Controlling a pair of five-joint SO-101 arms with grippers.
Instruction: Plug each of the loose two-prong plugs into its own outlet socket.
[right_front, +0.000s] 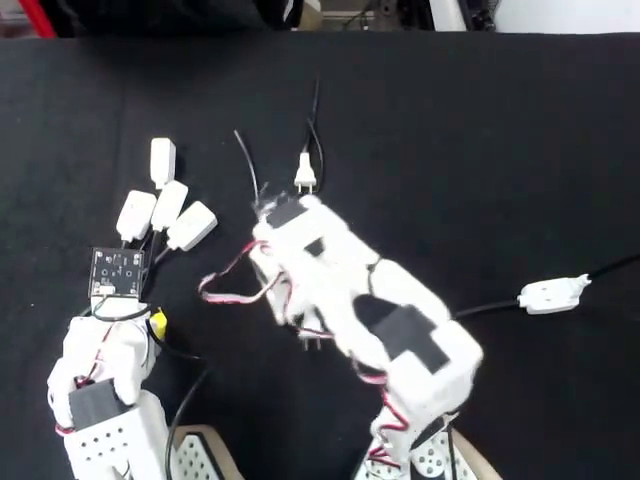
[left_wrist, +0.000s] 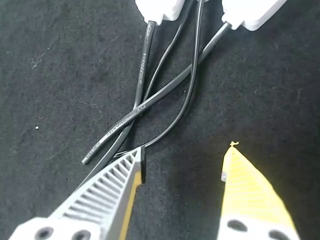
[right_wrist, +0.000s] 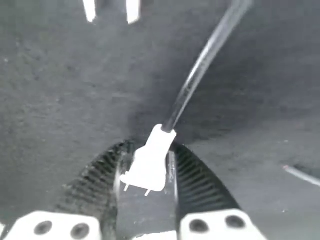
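My right gripper (right_wrist: 148, 149) is shut on a small white two-prong plug (right_wrist: 150, 165), whose black cable (right_wrist: 200, 70) runs away over the cloth. Just ahead of it are the two prongs of another white plug (right_front: 305, 176) lying on the table. The right arm (right_front: 350, 290) stretches across the middle. Several white outlet sockets (right_front: 168, 203) are clustered at the left. My left gripper (left_wrist: 185, 160) is open just in front of them, its grey finger (left_wrist: 112, 187) and yellow finger (left_wrist: 250, 190) apart, the sockets' crossed black cables (left_wrist: 145, 100) ahead of and under the grey one. Nothing is between the fingers.
A white connector (right_front: 553, 294) on a black cable lies at the right edge. Red and white wires (right_front: 225, 290) loop beside the right arm. The black cloth (right_front: 480, 150) covers the table, with room at the back and right.
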